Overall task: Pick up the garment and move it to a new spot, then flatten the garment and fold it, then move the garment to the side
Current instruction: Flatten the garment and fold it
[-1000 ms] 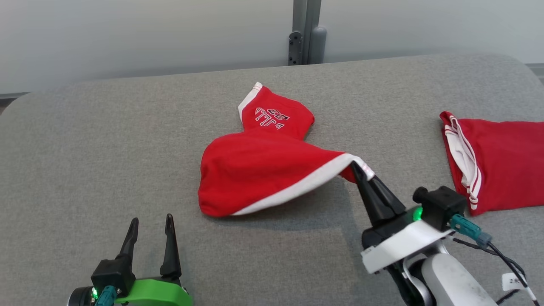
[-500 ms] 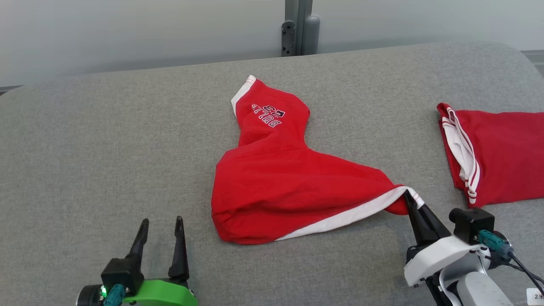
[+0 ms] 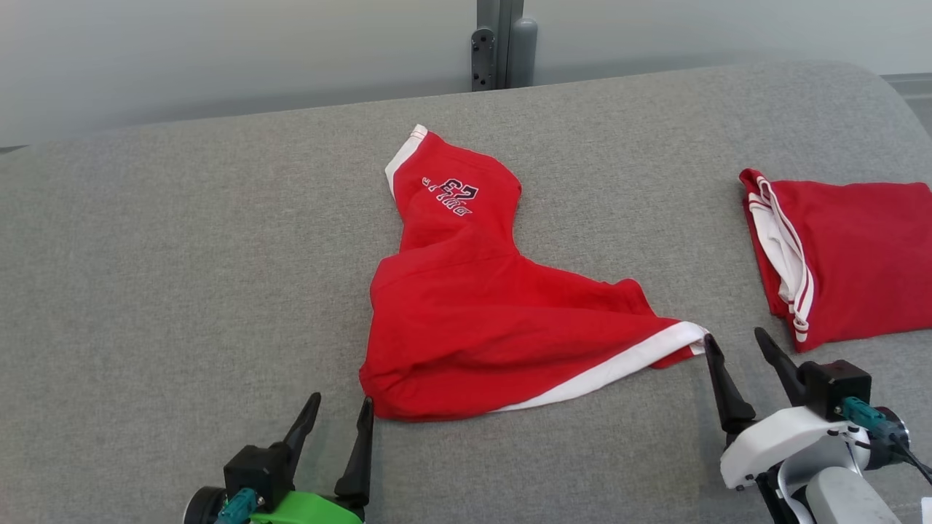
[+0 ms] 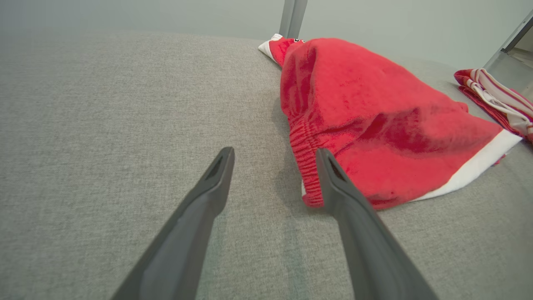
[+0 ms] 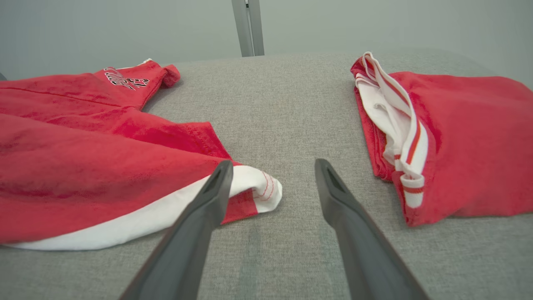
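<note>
Red shorts (image 3: 495,320) with a white hem band and dark lettering lie crumpled in the middle of the grey padded surface (image 3: 182,276). Their white-edged corner (image 5: 262,187) rests on the surface just off my right gripper (image 3: 735,346), which stands open and empty at the lower right. My left gripper (image 3: 340,409) is open at the lower left, its right fingertip (image 4: 327,160) close to the gathered waistband (image 4: 306,166); contact cannot be told. The shorts (image 4: 374,121) bulge up beyond the left fingers.
A second red garment (image 3: 844,255) with white and red stripes lies folded at the right edge, also seen as a striped fold (image 5: 399,125). A grey post (image 3: 499,44) stands behind the surface against a pale wall. Bare grey fabric spreads to the left.
My right gripper dragged the shorts' corner down and right, then let go and opened. The left gripper moved right toward the waistband. The head camera shifted a little.
</note>
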### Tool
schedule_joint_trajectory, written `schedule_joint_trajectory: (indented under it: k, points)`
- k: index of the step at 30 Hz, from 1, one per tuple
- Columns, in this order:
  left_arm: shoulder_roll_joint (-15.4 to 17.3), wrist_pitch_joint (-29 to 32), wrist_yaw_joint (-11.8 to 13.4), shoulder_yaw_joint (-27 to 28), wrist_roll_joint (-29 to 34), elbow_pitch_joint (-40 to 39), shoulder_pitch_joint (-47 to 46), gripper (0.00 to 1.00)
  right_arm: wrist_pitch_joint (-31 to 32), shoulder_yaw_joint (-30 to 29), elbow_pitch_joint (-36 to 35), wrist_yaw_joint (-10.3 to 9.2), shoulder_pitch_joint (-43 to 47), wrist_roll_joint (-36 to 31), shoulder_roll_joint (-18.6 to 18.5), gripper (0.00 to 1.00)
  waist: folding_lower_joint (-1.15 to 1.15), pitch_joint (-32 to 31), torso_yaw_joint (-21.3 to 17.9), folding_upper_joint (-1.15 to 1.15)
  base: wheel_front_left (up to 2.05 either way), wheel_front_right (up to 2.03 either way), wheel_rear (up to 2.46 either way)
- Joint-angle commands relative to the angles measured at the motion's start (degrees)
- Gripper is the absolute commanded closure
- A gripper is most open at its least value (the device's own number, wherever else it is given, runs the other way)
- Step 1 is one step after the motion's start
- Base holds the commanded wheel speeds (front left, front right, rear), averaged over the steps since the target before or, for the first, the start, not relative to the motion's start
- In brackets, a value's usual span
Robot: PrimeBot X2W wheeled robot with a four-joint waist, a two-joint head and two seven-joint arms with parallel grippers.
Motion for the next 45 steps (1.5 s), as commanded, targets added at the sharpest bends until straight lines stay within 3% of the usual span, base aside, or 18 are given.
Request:
schedule_joint_trajectory:
  k: [1, 9, 18, 19, 20, 21, 27, 33, 38, 41, 45]
  points:
    - [0.08, 0.17, -0.55, -0.29, -1.01, 0.28, -0.1, 0.0, -0.46, -0.79, -0.06, -0.02, 0.74, -0.29, -0.44, 0.0, 0.0, -0.05, -0.4, 0.0, 0.0, 0.0, 0.0]
    - [1.61, 1.47, -2.81, -3.94, -2.03, 2.5, -0.88, 0.0, -0.89, -5.69, -5.99, -0.02, 1.91, -1.64, 1.07, 0.0, 0.0, 0.47, -2.45, 0.0, 0.0, 0.0, 0.0]
    - [2.02, 0.5, -3.4, -6.13, -2.24, 7.99, -4.72, 0.0, -0.93, -4.91, -11.33, -0.01, 1.33, -2.5, 2.94, 0.0, 0.0, 1.29, -4.08, 0.0, 0.0, 0.0, 0.0]
    - [2.19, 0.22, -3.41, -6.65, -1.79, 8.29, -5.13, 0.19, -0.94, -4.94, -11.52, -0.02, 1.39, -2.49, 2.95, 0.0, 0.0, 1.33, -4.04, 0.0, 0.0, 0.0, 0.0]
    - [2.49, -0.01, -3.48, -7.6, -1.2, 8.62, -5.64, 0.69, -0.94, -5.09, -11.72, -0.01, 1.5, -2.5, 2.96, 0.0, 0.0, 1.37, -3.93, 0.0, 0.0, 0.0, 0.0]
    - [2.5, -0.26, -3.58, -8.42, -0.96, 8.78, -5.96, 1.0, -0.94, -5.34, -11.88, -0.02, 1.67, -2.52, 3.0, 0.0, 0.0, 1.4, -3.72, 0.0, 0.0, 0.0, 0.0]
    - [4.01, -1.78, -3.74, -10.89, -0.5, 4.82, -6.03, 1.0, -0.95, -6.48, -12.53, -0.01, 2.37, -2.95, 3.7, 0.0, 0.0, 0.83, -1.38, 0.0, 0.0, 0.0, 0.0]
    - [5.7, -2.13, -3.8, -10.74, -1.48, -7.4, -2.15, 1.0, -0.95, -6.56, -12.4, -0.02, 2.62, -2.79, 4.18, 0.0, 0.0, -0.14, 1.18, 0.0, 0.0, 0.0, 0.0]
    - [6.92, -0.94, -3.78, -10.45, -2.85, -15.32, -0.99, 1.0, -0.95, -5.75, -11.9, -0.02, 2.03, -3.04, 4.67, 0.0, 0.0, -0.36, 1.06, 0.0, 0.0, 0.0, 0.0]
    - [7.43, 1.5, -3.41, -9.62, -3.91, -16.1, -3.09, 1.0, -0.95, -4.9, -11.72, -0.02, 1.44, -2.77, 4.9, 0.0, 0.0, -0.07, -0.31, 0.0, 0.0, 0.0, 0.0]
    - [7.89, 4.52, -3.21, -8.13, -5.59, -11.0, -6.31, 1.0, -0.95, -3.37, -11.14, -0.01, 0.72, -2.59, 5.07, 0.0, 0.0, 0.82, -3.25, 0.0, 0.0, 0.0, 0.0]
